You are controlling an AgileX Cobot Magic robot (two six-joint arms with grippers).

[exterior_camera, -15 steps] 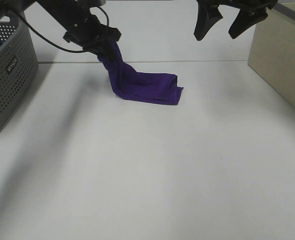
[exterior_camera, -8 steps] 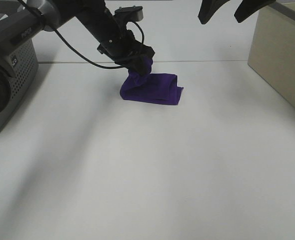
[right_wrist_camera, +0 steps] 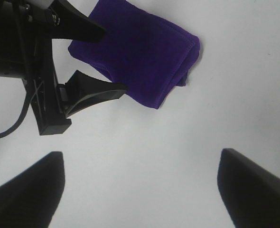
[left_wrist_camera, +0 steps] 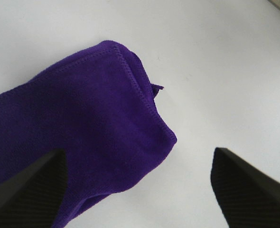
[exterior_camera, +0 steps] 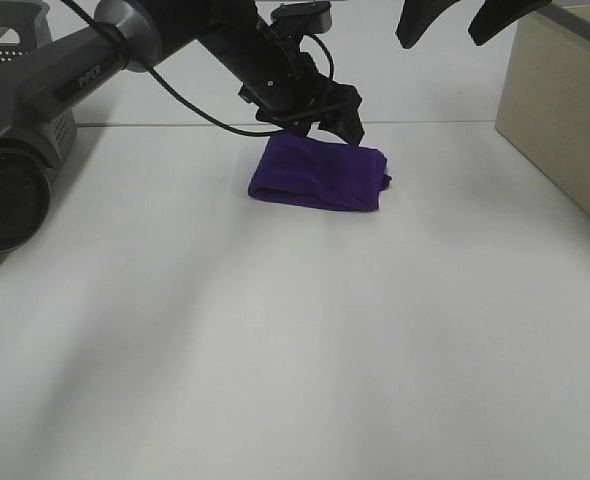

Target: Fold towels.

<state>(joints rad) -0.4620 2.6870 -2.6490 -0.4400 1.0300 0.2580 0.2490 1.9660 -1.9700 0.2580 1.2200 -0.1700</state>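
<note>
Purple towel (exterior_camera: 320, 177) lies folded in compact bundle on white tabletop (exterior_camera: 305, 340), far centre; long axis runs across view; left claw (exterior_camera: 327, 118) right at its far edge, much nearer than right claw (exterior_camera: 473, 20) (raised well above, off to right); left claw spread wide, gripping nothing; right claw likewise agape, empty.

our left gripper (exterior_camera: 330, 115) reaches across the middle, low, jaws spread wide and empty. our right gripper (exterior_camera: 472, 18) hangs high, fingers parted.
</note>
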